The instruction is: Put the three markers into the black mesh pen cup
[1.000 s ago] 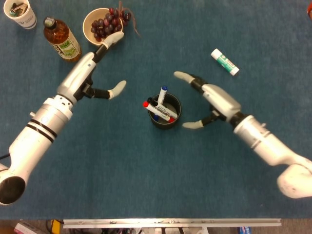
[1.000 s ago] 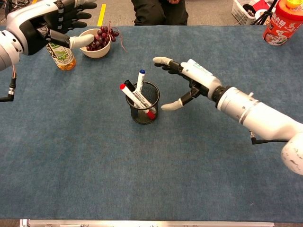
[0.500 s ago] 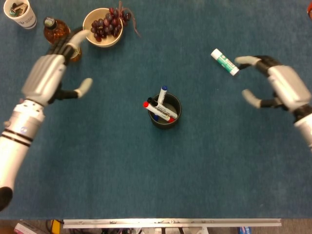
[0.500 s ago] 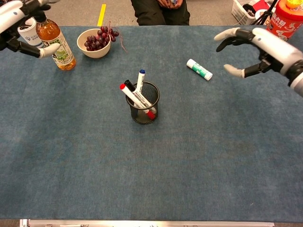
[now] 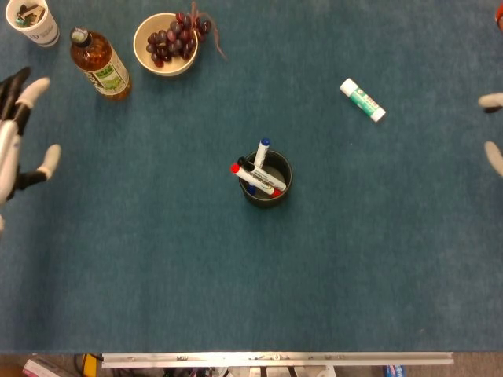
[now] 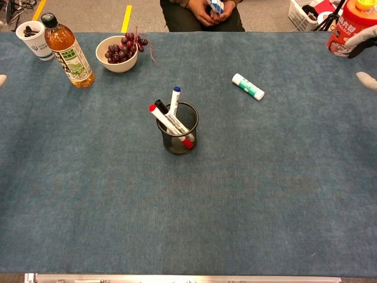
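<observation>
Black mesh pen cup (image 6: 179, 137) at mid-table holding three markers (image 6: 171, 120); bottle (image 6: 66, 52), grape bowl (image 6: 119, 54) near far-left corner.

No words can be read; the bottle (image 6: 66, 52) near the table's far left corner has a label, maybe too small.

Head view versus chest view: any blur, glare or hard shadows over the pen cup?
Head view: pen cup and markers sharp, light even, left hand at the frame edge slightly soft. Chest view: mesh crisp, only a faint shadow at the cup's base, no glare.
</observation>
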Robot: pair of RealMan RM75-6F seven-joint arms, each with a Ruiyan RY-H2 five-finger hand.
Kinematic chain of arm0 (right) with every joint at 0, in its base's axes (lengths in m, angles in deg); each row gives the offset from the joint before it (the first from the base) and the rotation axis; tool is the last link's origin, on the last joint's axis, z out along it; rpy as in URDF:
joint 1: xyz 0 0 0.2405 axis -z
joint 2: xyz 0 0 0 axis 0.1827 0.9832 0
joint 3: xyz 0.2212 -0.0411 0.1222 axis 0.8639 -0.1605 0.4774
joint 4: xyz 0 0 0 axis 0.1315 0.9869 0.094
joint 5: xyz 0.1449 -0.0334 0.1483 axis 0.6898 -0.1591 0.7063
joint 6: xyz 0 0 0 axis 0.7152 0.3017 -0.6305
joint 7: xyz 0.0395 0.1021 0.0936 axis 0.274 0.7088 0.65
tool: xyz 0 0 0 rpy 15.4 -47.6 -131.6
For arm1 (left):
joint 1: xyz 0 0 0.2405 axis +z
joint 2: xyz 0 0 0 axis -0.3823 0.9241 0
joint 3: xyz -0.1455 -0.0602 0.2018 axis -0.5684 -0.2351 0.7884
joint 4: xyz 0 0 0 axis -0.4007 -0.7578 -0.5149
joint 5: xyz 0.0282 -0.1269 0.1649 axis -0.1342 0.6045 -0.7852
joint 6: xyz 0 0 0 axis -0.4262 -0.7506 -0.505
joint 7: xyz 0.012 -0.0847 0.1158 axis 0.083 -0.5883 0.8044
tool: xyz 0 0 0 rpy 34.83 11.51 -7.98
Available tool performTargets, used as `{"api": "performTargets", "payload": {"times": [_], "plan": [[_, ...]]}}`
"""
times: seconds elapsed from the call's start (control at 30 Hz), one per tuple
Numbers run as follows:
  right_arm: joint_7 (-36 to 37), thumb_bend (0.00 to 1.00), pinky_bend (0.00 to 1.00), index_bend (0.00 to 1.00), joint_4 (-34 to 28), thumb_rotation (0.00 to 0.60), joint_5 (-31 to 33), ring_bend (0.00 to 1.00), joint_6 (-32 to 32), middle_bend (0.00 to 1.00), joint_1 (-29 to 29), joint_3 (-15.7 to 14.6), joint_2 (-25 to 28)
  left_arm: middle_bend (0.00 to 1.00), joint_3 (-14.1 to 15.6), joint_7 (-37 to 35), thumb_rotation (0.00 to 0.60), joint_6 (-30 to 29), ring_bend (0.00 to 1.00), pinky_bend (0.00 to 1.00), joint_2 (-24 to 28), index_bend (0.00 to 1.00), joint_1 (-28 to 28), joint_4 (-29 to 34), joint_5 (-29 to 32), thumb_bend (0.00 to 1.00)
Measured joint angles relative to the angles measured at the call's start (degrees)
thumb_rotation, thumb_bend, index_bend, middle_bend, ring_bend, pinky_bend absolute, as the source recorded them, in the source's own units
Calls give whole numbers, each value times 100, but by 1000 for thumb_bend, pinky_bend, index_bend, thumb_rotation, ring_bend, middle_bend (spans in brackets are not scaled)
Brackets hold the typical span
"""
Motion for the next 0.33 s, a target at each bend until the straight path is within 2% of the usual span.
{"api": "performTargets", "payload": {"times": [0.17, 0.33], "plan": [[-167, 365, 180, 304, -56, 600, -70, 219, 303, 373, 306, -108, 85, 0, 274, 395, 600, -435, 0, 0, 14, 114, 397, 42, -211, 369], [-290, 365, 180, 304, -145, 600, -139, 219, 468, 373, 515, -166, 158, 0, 361, 585, 600, -621, 0, 0, -9, 114, 559, 136, -355, 369]]}}
